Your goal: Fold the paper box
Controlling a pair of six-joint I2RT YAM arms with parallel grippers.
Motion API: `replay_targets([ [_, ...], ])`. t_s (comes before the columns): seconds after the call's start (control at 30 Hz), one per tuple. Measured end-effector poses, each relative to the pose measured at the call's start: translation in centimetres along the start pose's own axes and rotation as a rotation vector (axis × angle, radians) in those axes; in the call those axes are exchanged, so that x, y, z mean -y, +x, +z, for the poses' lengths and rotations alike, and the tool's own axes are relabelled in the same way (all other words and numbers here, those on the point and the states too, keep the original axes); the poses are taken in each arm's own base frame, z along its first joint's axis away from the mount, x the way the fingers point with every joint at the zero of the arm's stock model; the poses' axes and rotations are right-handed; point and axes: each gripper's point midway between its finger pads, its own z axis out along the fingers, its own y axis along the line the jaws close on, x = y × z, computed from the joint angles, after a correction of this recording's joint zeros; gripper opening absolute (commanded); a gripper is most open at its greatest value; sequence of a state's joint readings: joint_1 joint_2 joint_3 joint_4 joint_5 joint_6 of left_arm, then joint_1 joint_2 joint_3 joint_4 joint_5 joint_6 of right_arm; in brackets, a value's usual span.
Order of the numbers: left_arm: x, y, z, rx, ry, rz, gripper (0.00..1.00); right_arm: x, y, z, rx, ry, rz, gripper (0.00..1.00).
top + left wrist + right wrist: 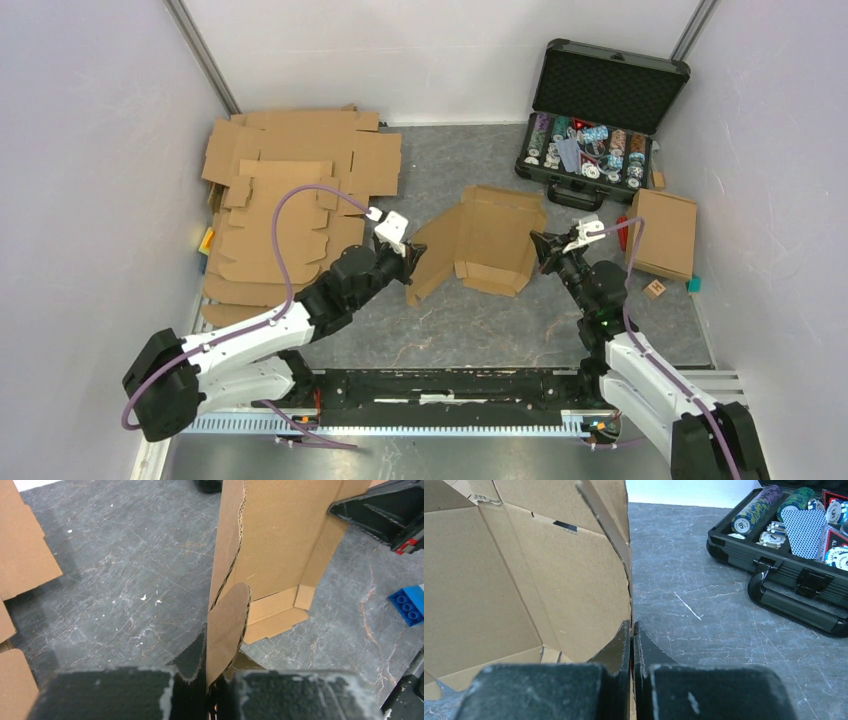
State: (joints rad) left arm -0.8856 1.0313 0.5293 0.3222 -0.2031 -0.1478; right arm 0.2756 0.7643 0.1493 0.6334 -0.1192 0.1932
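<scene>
1. Paper box (490, 238) — half-folded, mid-tabletop between both grippers.
2. Left gripper (414, 254) jaws clamp its rounded flap (227, 625).
3. Right gripper (538, 243) jaws pinch the opposite wall's edge.
4. Chip case (610, 92), far-right corner — print too small to read.

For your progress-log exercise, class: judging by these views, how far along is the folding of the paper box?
Done: the paper box lies mid-table with some walls raised. In hand: the left claw pinches a rounded tab, the right claw a wall edge. Left: it is open and unlocked, so most folds remain.
</scene>
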Motion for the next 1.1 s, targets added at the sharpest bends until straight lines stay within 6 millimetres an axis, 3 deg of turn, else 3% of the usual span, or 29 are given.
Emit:
replay_targets([
  [0.17, 0.1, -0.6, 0.3, 0.045, 0.008, 0.009, 0.02, -0.5, -0.1, 1.0, 0.025, -0.013, 0.001, 0.0],
  [0.33, -0.3, 0.5, 1.4, 0.036, -0.008, 0.027, 0.02, -2.3, 0.9, 1.8, 0.016, -0.024, -0.041, 0.04],
  [0.43, -0.7, 1.0, 1.6, 0.044, -0.024, 0.025, 0.02, -3.0, 0.7, 1.9, 0.033, -0.011, -0.078, 0.2],
  [0.77, -0.5, 1.6, 1.4, 0.056, -0.002, 0.022, 0.02, -1.2, 2.2, 1.3, -0.007, 0.097, -0.075, 0.69],
  [0.9, -0.4, 1.4, 1.2, 0.063, 0.008, 0.02, 0.02, -0.8, 3.0, 0.4, -0.034, 0.121, -0.052, 0.74],
  [1.1, -0.1, 1.3, 1.1, 0.064, 0.023, 0.021, 0.02, -0.6, 5.3, -0.3, -0.116, 0.125, -0.036, 0.72],
])
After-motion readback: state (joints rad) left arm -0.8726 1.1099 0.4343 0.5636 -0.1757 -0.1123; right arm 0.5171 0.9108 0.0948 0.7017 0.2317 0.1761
